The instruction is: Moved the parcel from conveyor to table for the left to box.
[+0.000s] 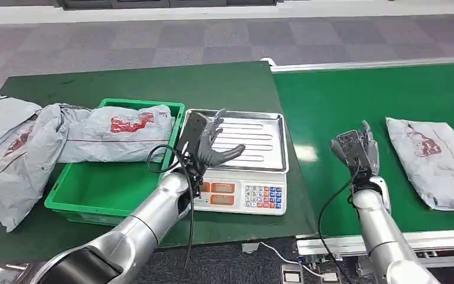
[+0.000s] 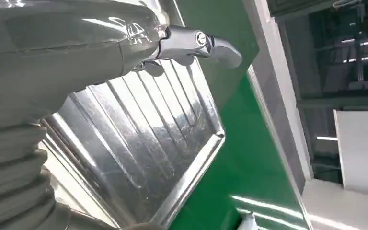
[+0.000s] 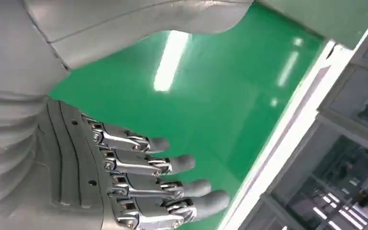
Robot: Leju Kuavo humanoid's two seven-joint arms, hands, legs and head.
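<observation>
- On the green conveyor belt [image 1: 354,100], right of the scale [image 1: 239,177], I see the grey parcel [image 1: 431,161] lying flat with a red print on its top face.
- My right hand [image 1: 357,151] hangs above the belt between the scale and the parcel, apart from the parcel, fingers [image 3: 172,163] spread and extended, nothing in its grasp.
- My left hand [image 1: 210,145] is raised over the scale's ribbed steel tray [image 1: 266,157], at the tray's left side, fingers apart and empty; from the left wrist I see the thumb [image 2: 196,43] stretched out above the tray [image 2: 139,143].
- Just left of the scale sits a green bin [image 1: 83,195] on the green table [image 1: 153,80], and a grey bag [image 1: 118,133] with a red mark lies in the bin's far half.
- Further left of the scale, beyond the bin, more grey bags [image 1: 9,148] are heaped on the table.
- I can see a black cable [image 1: 174,163] looped beside my left wrist, near the scale's front-left corner.
</observation>
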